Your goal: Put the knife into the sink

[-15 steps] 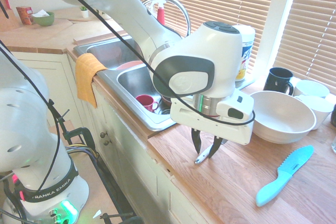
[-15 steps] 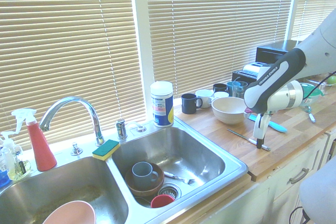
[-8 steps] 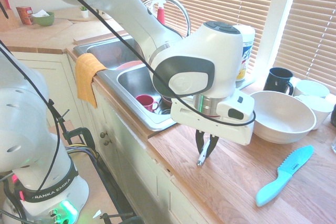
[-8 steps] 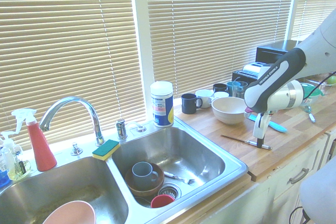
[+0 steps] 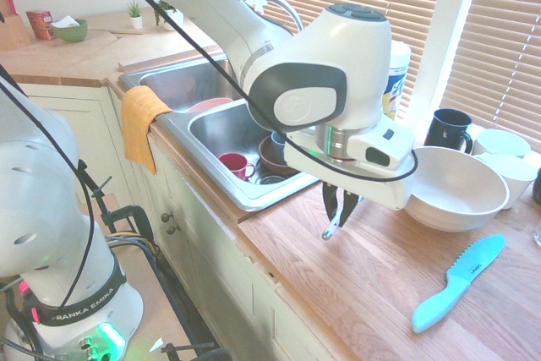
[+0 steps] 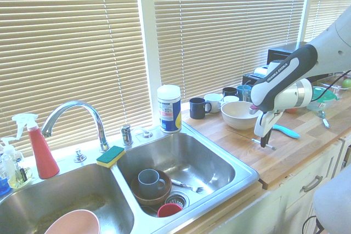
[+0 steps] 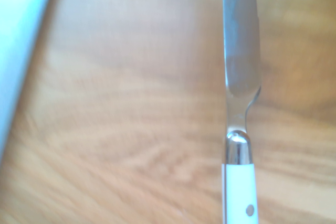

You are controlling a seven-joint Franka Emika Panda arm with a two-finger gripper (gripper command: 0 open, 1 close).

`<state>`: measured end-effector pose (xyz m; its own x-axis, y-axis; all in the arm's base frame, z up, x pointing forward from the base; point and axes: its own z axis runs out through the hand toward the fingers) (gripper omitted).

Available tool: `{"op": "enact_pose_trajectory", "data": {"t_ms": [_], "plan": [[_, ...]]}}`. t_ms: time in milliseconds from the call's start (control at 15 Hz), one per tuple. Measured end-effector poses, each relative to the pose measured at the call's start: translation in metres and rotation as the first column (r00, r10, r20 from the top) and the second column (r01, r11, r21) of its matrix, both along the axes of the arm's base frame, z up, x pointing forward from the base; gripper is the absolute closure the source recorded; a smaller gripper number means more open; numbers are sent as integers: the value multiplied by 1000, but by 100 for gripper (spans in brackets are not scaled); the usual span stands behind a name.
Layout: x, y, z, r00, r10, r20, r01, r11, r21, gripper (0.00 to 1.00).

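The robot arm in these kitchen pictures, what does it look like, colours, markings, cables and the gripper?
The arm is glossy white with rounded, bulbous joint housings and dark grey bands at the joints. White lettering runs along a dark band on the forearm in the second exterior view. Black cables loop around the wrist. A flat white block under the wrist carries the gripper, which has two short black fingers. A green light glows at the base.

White arm (image 5: 321, 99), grey joint caps
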<state>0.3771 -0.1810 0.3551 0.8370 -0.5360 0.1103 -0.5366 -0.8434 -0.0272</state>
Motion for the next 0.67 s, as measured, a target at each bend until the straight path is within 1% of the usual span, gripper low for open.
{"op": "enact_pose_trajectory", "data": {"t_ms": [200, 333, 533, 667], "plan": [[10, 34, 30, 994, -106, -7, 106, 994, 15, 100], [18, 68, 44, 986, -167, 15, 166, 986, 20, 100], [27, 124, 47, 973, -230, 34, 229, 973, 22, 100], [29, 166, 41, 966, -252, 59, 250, 968, 28, 100]]}}
